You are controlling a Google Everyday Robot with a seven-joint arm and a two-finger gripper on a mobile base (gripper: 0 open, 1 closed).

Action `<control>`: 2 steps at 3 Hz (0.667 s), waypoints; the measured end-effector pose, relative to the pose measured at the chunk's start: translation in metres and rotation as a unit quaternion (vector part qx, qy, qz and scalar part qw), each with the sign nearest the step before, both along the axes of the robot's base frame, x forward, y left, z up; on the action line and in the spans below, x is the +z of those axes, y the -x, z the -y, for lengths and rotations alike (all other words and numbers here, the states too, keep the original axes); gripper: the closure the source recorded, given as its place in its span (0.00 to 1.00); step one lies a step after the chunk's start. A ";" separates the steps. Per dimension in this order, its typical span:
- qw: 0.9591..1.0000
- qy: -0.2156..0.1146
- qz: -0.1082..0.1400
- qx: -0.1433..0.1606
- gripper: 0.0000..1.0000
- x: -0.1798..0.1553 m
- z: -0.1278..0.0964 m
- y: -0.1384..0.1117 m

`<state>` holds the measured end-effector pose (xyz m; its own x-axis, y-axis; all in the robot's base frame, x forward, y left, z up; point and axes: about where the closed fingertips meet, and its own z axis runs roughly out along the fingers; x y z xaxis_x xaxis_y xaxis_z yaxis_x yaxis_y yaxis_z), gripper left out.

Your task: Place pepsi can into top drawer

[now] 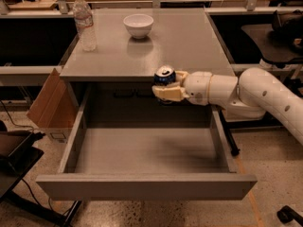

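Camera view: dark blue, silver-topped pepsi can point(164, 74) in pinch of tool point(164, 83) above top drawer point(147, 187).

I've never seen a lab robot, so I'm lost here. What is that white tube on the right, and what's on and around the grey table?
The white tube is a robot's single arm, reaching in from the right. At its tip is a two-finger gripper, shut on a small dark blue drink can with a silver top. It holds the can at the table's front edge, above the pulled-out wide grey metal drawer. One camera looks down from the front. On the grey tabletop stand a white bowl and a clear plastic water bottle.
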<state>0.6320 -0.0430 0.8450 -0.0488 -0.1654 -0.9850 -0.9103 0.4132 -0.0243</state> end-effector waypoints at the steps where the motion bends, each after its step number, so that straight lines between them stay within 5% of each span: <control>1: 1.000 -0.007 -0.023 -0.002 1.00 -0.035 -0.005 0.005; 2: 0.999 -0.020 -0.042 -0.003 1.00 -0.071 -0.009 0.010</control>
